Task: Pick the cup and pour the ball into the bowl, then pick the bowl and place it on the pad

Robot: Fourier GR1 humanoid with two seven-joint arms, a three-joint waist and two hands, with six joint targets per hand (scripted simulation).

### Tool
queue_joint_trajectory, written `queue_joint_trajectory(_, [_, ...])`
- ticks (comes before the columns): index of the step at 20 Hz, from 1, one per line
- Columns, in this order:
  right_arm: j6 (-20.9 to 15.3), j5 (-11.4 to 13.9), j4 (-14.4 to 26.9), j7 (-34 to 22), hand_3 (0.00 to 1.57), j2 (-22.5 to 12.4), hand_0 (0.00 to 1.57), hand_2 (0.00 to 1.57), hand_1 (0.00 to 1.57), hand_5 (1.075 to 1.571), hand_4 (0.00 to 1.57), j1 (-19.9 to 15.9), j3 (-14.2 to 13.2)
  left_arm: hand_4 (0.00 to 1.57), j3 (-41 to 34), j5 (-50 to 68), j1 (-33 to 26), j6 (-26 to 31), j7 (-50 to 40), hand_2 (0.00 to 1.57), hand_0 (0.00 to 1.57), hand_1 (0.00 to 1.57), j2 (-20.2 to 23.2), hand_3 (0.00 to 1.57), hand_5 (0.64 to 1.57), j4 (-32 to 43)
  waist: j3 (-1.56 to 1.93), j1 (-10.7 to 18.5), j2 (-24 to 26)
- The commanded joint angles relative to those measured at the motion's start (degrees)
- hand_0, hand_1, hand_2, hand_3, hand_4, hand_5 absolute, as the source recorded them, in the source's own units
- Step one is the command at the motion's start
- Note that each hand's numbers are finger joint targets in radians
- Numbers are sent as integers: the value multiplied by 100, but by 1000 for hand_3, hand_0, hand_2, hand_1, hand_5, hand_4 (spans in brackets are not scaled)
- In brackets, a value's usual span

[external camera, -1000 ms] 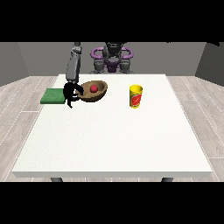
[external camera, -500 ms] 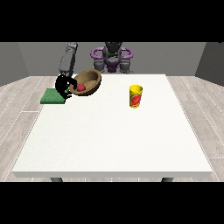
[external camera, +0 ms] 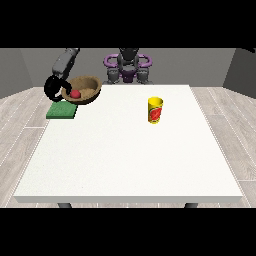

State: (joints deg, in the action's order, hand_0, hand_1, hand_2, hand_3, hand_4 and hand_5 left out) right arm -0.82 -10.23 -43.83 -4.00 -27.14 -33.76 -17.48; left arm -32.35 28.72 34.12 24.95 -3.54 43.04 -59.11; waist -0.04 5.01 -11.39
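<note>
Bowl (external camera: 84, 89): brown, in the air, tilted, its opening turned toward the camera, over the table's far left corner. My hand (external camera: 53, 87) at the view's left grasps it by its left rim, fingers curled round the edge.

Ball (external camera: 75, 93): red, inside the bowl, on its low side.

Pad (external camera: 62, 110): green, flat on the table (external camera: 130, 160) at the far left corner, below the bowl and partly covered by it in view.

Cup (external camera: 155, 110): yellow with a red mark, upright, right of centre toward the far edge, well apart from the bowl.

My other hand: not visible.
</note>
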Motion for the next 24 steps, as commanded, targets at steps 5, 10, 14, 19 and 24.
queue_joint_trajectory(5, [161, 216, -233, 37, 1571, -165, 1571, 1571, 1571, 1571, 996, -36, 206, 700, -27, -448, -349, -69, 862, 0, 0, 0, 93, 0, 1557, 507, 2, -386, -183])
queue_joint_trajectory(10, [764, -209, 566, 917, 338, -852, 1571, 1571, 1571, 1569, 996, -144, -524, 669, -136, -289, -169, -132, 1055, 0, 0, 0, 194, 0, 1556, -17, 12, -179, -1031])
queue_joint_trajectory(14, [1177, -224, 1325, 1700, 81, -1371, 1571, 1571, 1571, 1571, 962, -96, -829, 677, -345, 188, -38, -270, 410, 0, 0, 0, 412, 0, 1559, -690, 26, -61, -1401])
queue_joint_trajectory(19, [1460, -231, 1817, 2027, 0, -1804, 1571, 1571, 1571, 1571, 970, -177, -991, 698, -496, 379, -388, -435, 338, 0, 0, 0, 275, 0, 1559, -1242, 23, -79, -1473])
queue_joint_trajectory(24, [1477, 1, 2023, 2331, 0, -1646, 1571, 1571, 1571, 1569, 981, -97, -779, 696, -497, 496, -647, -393, 198, 0, 0, 0, 255, 0, 1557, -1425, 15, -83, -1328])
